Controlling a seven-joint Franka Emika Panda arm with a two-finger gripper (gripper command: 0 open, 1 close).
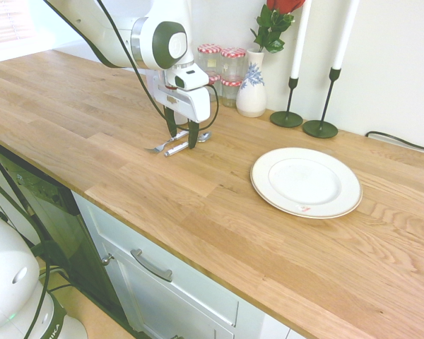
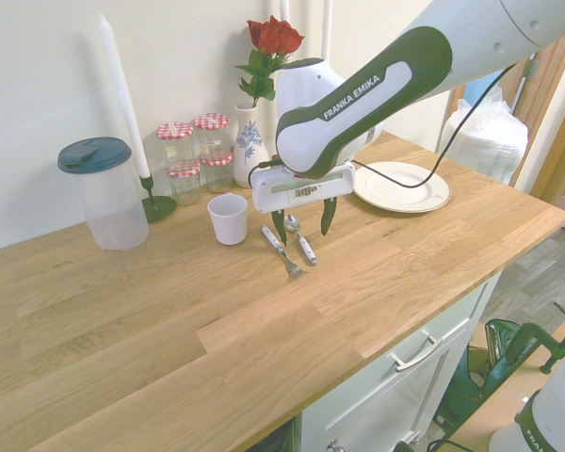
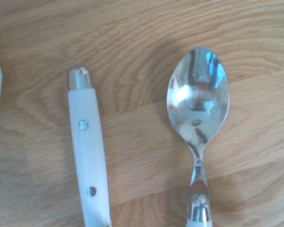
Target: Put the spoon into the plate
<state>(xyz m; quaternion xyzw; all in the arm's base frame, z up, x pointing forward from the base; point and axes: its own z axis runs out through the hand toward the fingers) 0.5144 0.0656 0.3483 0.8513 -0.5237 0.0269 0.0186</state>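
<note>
The spoon (image 1: 203,137) (image 2: 293,225) lies flat on the wooden counter, its shiny oval bowl (image 3: 198,99) in the right part of the wrist view. My gripper (image 1: 181,134) (image 2: 303,222) is open and hangs low over it, one finger on each side of the spoon near its bowl, with nothing held. A fork (image 2: 284,252) (image 1: 157,148) with a pale riveted handle (image 3: 87,151) lies right beside the spoon, roughly parallel to it. The white plate (image 1: 305,181) (image 2: 400,185) sits empty on the counter, well apart from the gripper, with a small red mark at its near rim.
A white cup (image 2: 229,218) stands close to the fork. Along the wall are a lidded plastic jug (image 2: 104,193), red-lidded jars (image 1: 222,67), a vase with a rose (image 1: 252,88) and three candlesticks (image 1: 287,116). The counter's front edge drops to the cabinet drawers.
</note>
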